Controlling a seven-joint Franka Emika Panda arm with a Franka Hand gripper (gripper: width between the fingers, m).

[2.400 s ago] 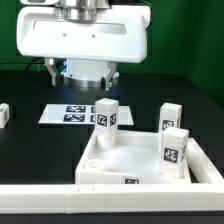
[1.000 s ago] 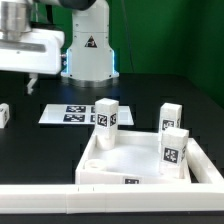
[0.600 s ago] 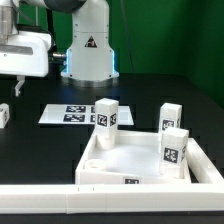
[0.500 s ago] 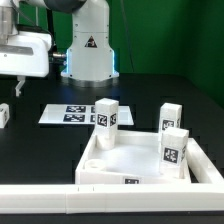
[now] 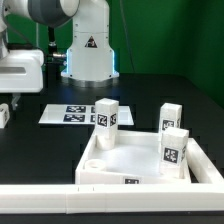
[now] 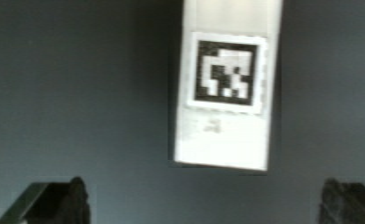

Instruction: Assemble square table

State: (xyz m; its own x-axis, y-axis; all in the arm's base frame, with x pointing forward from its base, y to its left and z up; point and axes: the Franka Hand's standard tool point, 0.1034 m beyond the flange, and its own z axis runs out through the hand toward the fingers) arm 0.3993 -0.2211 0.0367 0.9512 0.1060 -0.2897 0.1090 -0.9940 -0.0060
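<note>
The square table's white top (image 5: 130, 158) lies with its rim up in the exterior view. Three white tagged legs stand in its corners: one at the back left (image 5: 107, 117), one at the back right (image 5: 171, 117), one at the front right (image 5: 175, 150). A fourth leg (image 5: 4, 114) lies loose at that view's far left edge. My gripper (image 5: 9, 99) hangs just above it. In the wrist view the leg (image 6: 227, 85) lies on the black table ahead of my gripper (image 6: 200, 203). The dark fingertips (image 6: 54, 200) stand wide apart, open and empty.
The marker board (image 5: 72, 113) lies flat behind the table top. A long white bar fence (image 5: 100, 202) runs along the front edge. The robot's base (image 5: 88, 50) stands at the back before a green backdrop.
My gripper has moved from over the marker board to the exterior view's left and down, ending over the loose leg. The table top and its three legs have not moved.
</note>
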